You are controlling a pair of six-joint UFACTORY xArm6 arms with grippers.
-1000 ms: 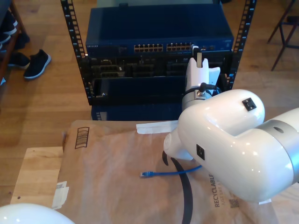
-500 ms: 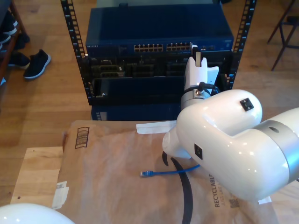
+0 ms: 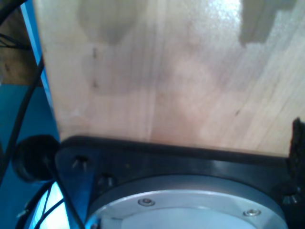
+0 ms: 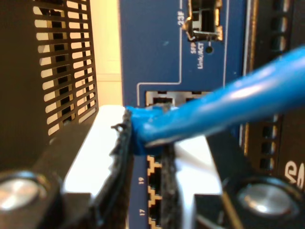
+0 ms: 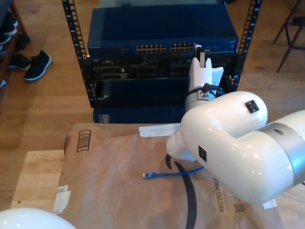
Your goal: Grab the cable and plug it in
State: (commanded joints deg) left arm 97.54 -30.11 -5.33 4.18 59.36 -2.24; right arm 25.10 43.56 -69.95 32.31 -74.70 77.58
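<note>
My second hand (image 5: 200,52) pinches the blue cable (image 4: 214,107) at the port rows of the blue switch (image 5: 162,33). The cable's free plug (image 5: 147,176) lies on the paper-covered surface (image 5: 114,167). My first hand is open.

A pale wooden table (image 5: 35,183) was seen at the bottom of the exterior view, largely covered by a sheet of brown paper (image 5: 114,167) printed with a barcode and the word "RECYCLABLE". On the paper the free end of the blue cable (image 5: 164,174) was laid, its plug pointing toward the exterior view's left. A strip of white tape (image 5: 157,130) was stuck along the paper's far edge.
</note>
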